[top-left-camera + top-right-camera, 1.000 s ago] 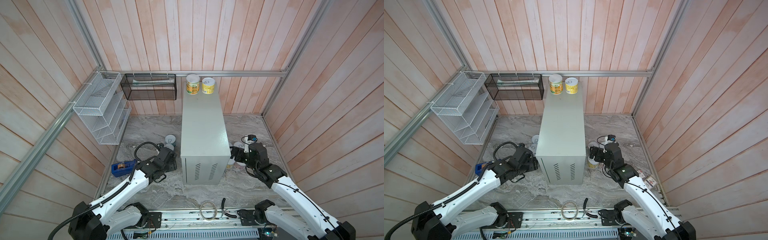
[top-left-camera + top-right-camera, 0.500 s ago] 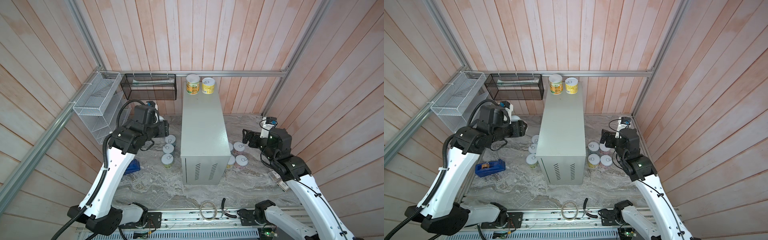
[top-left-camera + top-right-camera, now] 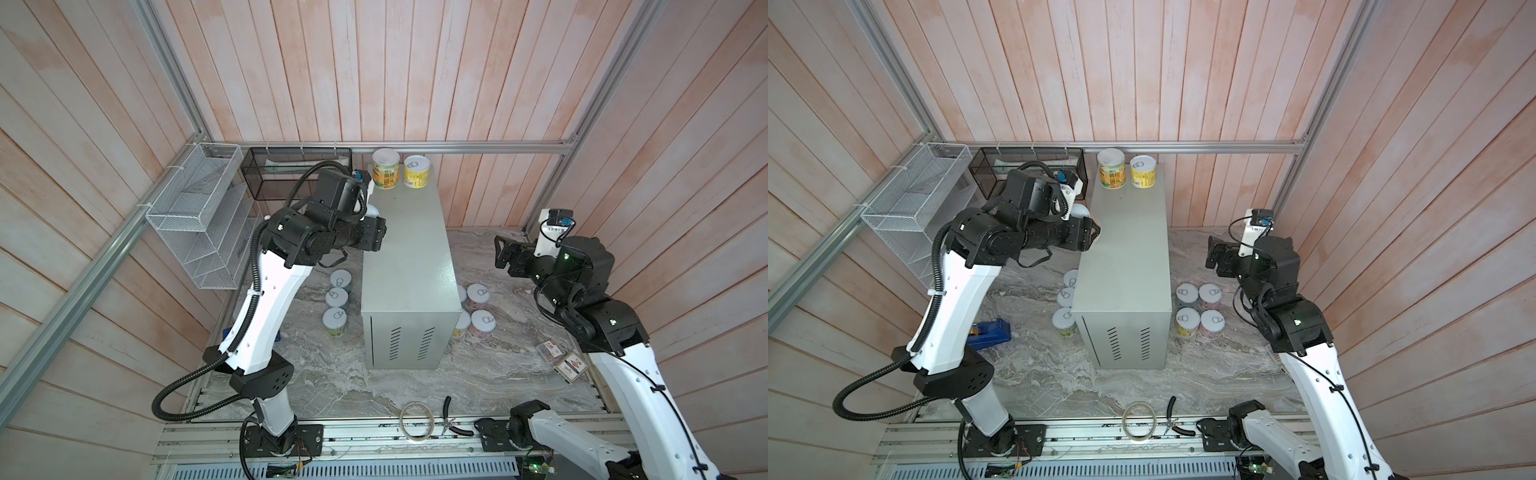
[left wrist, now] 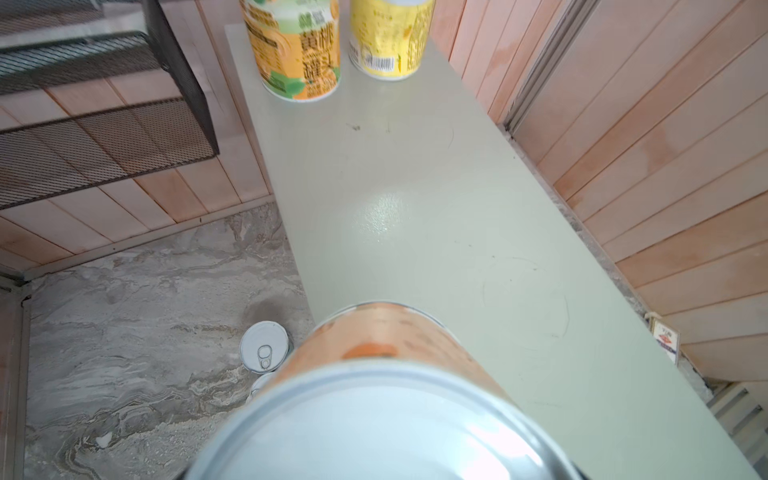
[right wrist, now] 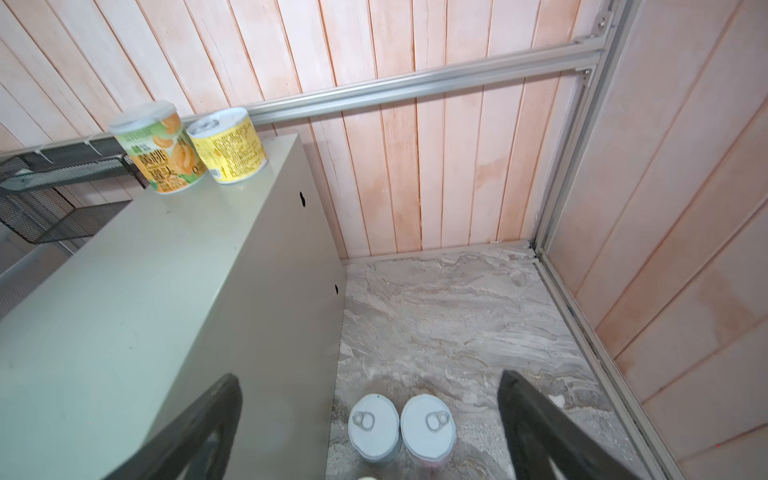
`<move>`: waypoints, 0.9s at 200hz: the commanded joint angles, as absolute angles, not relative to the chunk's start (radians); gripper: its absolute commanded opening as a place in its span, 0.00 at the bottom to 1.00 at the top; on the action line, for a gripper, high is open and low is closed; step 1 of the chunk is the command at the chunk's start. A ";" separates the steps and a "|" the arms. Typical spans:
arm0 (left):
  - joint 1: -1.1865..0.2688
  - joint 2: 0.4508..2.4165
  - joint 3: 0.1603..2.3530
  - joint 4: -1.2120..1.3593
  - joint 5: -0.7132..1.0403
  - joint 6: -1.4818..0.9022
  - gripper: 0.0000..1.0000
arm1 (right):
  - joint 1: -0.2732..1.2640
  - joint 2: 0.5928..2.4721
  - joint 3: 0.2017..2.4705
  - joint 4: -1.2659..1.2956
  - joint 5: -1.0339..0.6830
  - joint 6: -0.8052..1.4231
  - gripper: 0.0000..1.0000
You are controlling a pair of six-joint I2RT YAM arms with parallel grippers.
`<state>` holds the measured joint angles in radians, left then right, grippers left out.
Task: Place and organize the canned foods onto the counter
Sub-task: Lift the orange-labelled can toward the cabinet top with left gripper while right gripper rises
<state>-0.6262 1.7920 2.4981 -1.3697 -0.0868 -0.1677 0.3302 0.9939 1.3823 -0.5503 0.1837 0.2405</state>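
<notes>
Top view, marble surface [image 3: 498,253], grey counter [image 3: 407,249], plank walls [image 3: 374,62]

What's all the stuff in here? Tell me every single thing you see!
Counter: one, pale grey, standing on the marble floor.
Cans on counter: two, orange-green and yellow, far end of its top.
Held can: one, orange, at the counter's left edge.
Cans left of counter: three, white lids, in a row on the marble.
Cans right of counter: four, yellow, pink and pale, in a square on the marble.
Wire rack: one, white, left wall.
Mesh basket: one, black, back wall.
Blue object: one, near the left arm.
Tape ring: one, front edge.
Pliers: one, black, beside the ring.
Small boxes: two, right side.
Left hand: black, gripping the held can.
Right hand: black, open, empty.
</notes>
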 commanded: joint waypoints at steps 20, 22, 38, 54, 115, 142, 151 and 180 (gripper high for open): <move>-0.694 1.838 2.545 -1.353 -0.117 -0.140 0.00 | 0.326 1.042 1.461 -0.546 0.051 0.249 0.92; -0.695 1.841 2.546 -1.352 -0.119 -0.141 0.00 | 0.326 1.044 1.460 -0.543 0.045 0.253 0.92; -0.704 1.863 2.558 -1.357 -0.125 -0.140 0.00 | 0.332 1.058 1.470 -0.523 0.006 0.273 0.89; -0.709 1.874 2.570 -1.359 -0.132 -0.139 0.02 | 0.351 1.069 1.472 -0.505 -0.014 0.284 0.88; -0.723 1.881 2.574 -1.326 -0.149 -0.114 0.52 | 0.541 1.158 1.492 -0.472 0.047 0.275 0.91; -0.724 1.878 2.582 -1.300 -0.138 -0.103 0.70 | 0.588 1.187 1.510 -0.470 0.071 0.269 0.92; -0.723 1.878 2.587 -1.291 -0.139 -0.099 0.78 | 0.595 1.190 1.512 -0.466 0.074 0.270 0.92; -0.721 1.884 2.600 -1.269 -0.122 -0.088 0.88 | 0.615 1.195 1.516 -0.468 0.082 0.270 0.92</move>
